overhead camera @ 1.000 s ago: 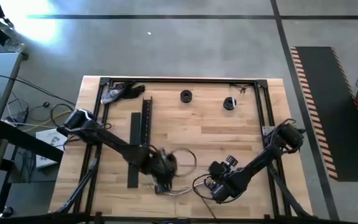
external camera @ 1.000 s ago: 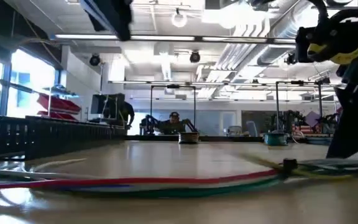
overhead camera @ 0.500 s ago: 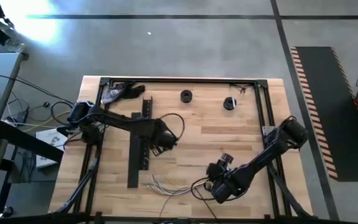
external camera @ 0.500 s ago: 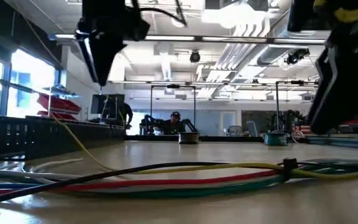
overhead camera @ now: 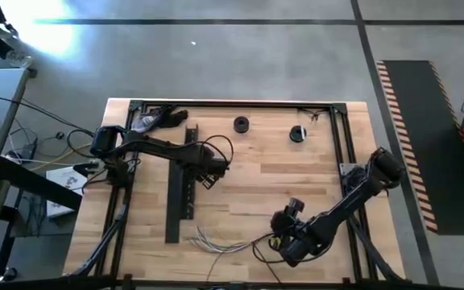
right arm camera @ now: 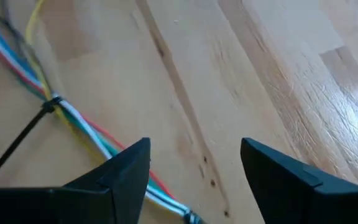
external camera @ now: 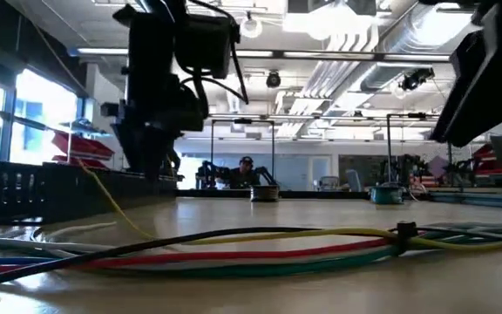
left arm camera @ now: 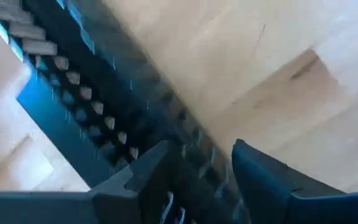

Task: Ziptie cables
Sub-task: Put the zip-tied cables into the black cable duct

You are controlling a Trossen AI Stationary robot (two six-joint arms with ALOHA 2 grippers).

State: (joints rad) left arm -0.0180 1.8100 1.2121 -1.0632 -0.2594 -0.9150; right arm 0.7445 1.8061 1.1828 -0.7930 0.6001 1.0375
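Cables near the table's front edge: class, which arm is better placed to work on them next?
Probably the right. The right pincer hangs open beside the cables, with their ziptie showing in its wrist view. The left pincer is farther back, open over the black channel.

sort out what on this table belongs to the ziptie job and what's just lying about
Part of the job:
- the cables, loose at the near table edge, with a zip tie already round them
- right gripper, open, just above them
- left gripper, open, over the black slotted channel

Just lying about:
- two small round black parts near the far edge
- a grey and black glove at the far left corner
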